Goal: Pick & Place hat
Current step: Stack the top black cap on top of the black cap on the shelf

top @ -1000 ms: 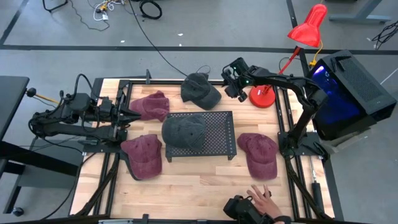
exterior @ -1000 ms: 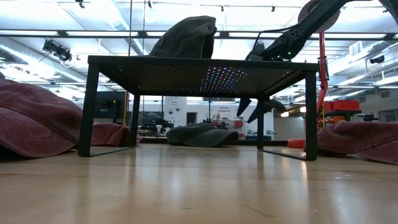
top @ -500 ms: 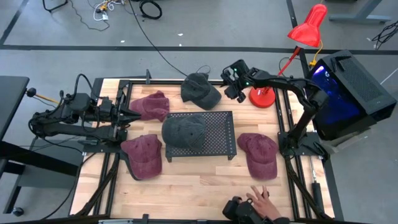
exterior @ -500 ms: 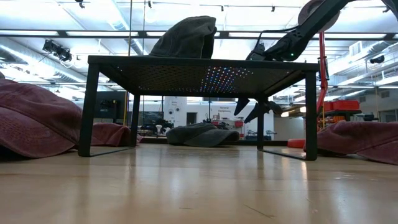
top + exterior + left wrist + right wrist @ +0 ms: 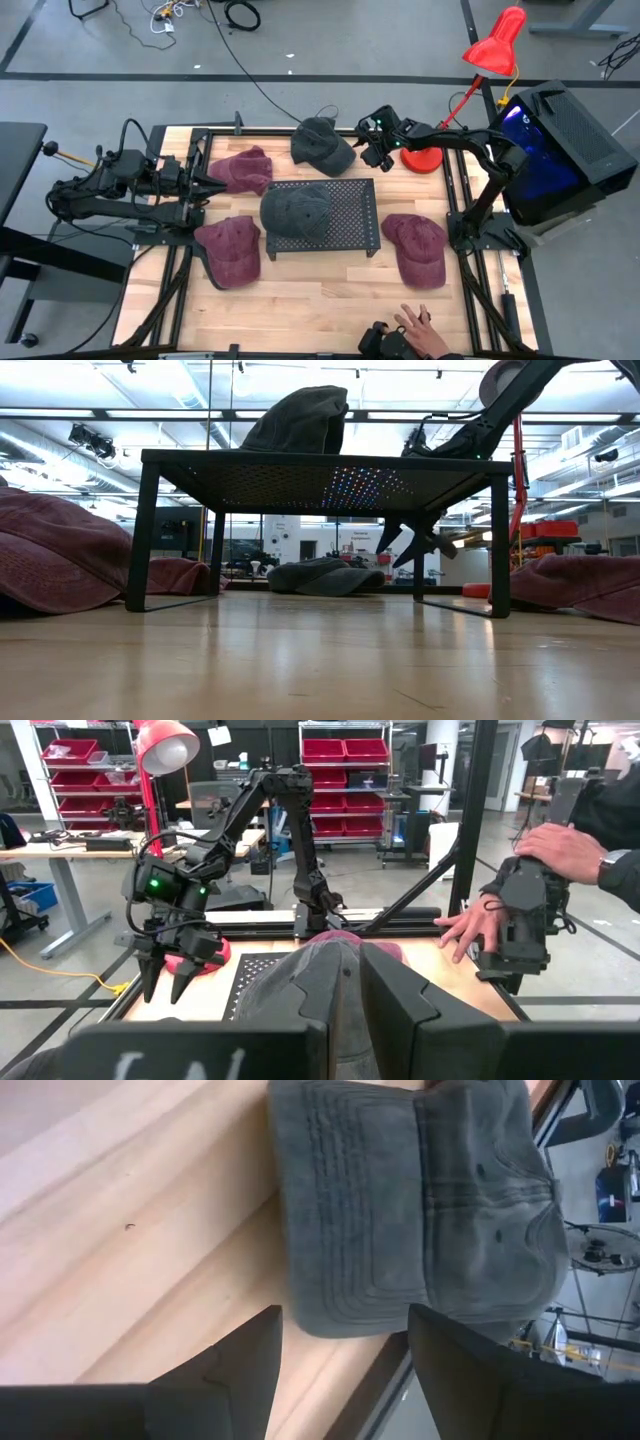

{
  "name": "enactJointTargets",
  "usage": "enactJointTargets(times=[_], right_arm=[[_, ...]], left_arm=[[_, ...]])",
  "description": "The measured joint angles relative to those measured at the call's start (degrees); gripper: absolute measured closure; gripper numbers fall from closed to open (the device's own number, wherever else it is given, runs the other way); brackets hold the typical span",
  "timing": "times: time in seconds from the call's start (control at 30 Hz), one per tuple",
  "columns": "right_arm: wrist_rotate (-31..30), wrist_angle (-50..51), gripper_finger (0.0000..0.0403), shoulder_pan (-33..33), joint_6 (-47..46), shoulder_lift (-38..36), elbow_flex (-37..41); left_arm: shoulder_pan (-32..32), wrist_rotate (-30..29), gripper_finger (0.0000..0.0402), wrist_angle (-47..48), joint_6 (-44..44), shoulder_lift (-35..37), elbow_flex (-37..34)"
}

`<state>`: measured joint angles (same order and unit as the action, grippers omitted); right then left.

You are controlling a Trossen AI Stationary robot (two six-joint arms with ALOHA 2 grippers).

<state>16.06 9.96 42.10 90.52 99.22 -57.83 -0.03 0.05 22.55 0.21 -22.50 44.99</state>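
Note:
A dark grey hat (image 5: 322, 146) lies on the table's far middle, its brim (image 5: 350, 1230) flat on the wood. My right gripper (image 5: 376, 152) hovers open just to its right, fingers slanting down, the brim's edge ahead of the gap (image 5: 345, 1370); it touches nothing. A second grey hat (image 5: 297, 210) sits on the black mesh rack (image 5: 352, 228). My left gripper (image 5: 207, 186) waits level at the table's left, shut and holding nothing.
Maroon hats lie at far left (image 5: 243, 170), near left (image 5: 232, 250) and near right (image 5: 415, 245). A red lamp's base (image 5: 425, 157) stands right behind my right gripper. A person's hand (image 5: 415, 328) with a black device rests at the near edge.
My right gripper has sunk a little toward the table beside the far grey hat and tipped further downward, staying open. The person's hand at the near edge has drawn back slightly.

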Motion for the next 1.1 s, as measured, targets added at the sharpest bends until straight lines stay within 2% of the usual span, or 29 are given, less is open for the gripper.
enactJointTargets(times=[0.37, 1.1], right_arm=[[0.0, -2.1, 0.0183, -1.2, 0.0, 0.1, 1.8], [-0.2, -8.5, 0.0183, -2.0, 0.0, 5.9, 1.8]], left_arm=[[0.0, 0.0, 0.0353, 0.0, 0.0, 0.0, 0.0], [0.0, 0.0, 0.0353, 0.0, 0.0, 0.0, 0.0]])
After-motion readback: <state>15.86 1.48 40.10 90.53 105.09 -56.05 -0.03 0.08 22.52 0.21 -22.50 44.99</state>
